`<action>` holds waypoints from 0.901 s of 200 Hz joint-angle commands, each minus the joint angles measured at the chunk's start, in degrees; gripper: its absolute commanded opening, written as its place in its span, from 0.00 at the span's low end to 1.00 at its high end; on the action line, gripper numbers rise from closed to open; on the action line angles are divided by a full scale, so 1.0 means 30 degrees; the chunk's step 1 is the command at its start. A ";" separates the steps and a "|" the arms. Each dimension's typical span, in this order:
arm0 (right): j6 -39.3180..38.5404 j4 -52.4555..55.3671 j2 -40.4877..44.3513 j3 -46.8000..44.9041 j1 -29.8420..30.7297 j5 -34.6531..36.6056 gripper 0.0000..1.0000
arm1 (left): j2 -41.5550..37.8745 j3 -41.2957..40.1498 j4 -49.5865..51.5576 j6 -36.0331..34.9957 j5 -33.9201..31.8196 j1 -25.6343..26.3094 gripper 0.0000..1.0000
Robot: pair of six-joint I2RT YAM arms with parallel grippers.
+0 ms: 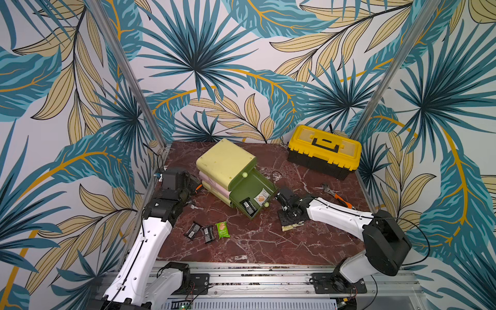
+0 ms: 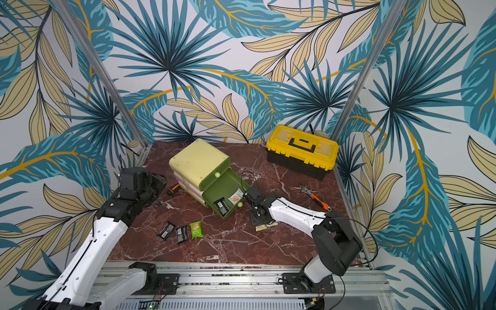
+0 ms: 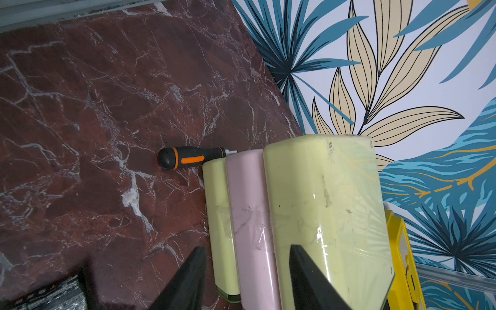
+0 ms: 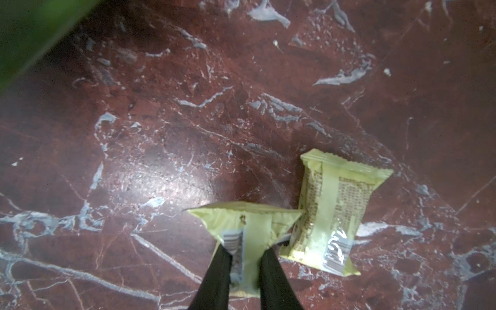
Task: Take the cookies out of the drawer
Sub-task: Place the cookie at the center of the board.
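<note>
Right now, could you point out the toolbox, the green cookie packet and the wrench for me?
toolbox [image 1: 346, 150]: in a top view, on its yellow lid.
green cookie packet [image 1: 222, 230]: in a top view, middle of the wrapper.
wrench [image 1: 341, 200]: in a top view, on its orange handle.

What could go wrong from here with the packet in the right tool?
The right tool grips the cream packet near one end, so it may slip or drop onto the second cream packet beside it. The right arm sits close to the open drawer, which holds a black packet and a white packet; swinging back could bump it.
</note>
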State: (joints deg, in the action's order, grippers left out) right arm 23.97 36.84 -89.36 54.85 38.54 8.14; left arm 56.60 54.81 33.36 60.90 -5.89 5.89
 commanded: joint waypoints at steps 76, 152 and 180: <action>-0.0049 -0.0775 -0.0047 -0.0325 -0.1195 -0.0914 0.42 | -0.0059 0.0855 -0.0139 -0.0755 0.0261 -0.0264 0.54; -0.1827 0.0644 0.4038 0.1690 -0.1380 0.1163 0.48 | 0.0294 0.1111 -0.1643 -0.2670 0.2553 -0.0268 0.53; -0.2108 0.0767 0.3276 0.4002 -0.1362 0.0046 0.48 | 0.0291 0.0839 -0.2595 -0.2892 0.3379 -0.0264 0.53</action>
State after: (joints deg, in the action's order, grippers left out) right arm 19.64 37.89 -77.93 61.87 34.48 9.61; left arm 57.34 55.29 29.71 54.72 0.89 5.63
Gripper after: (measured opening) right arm 0.481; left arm 0.531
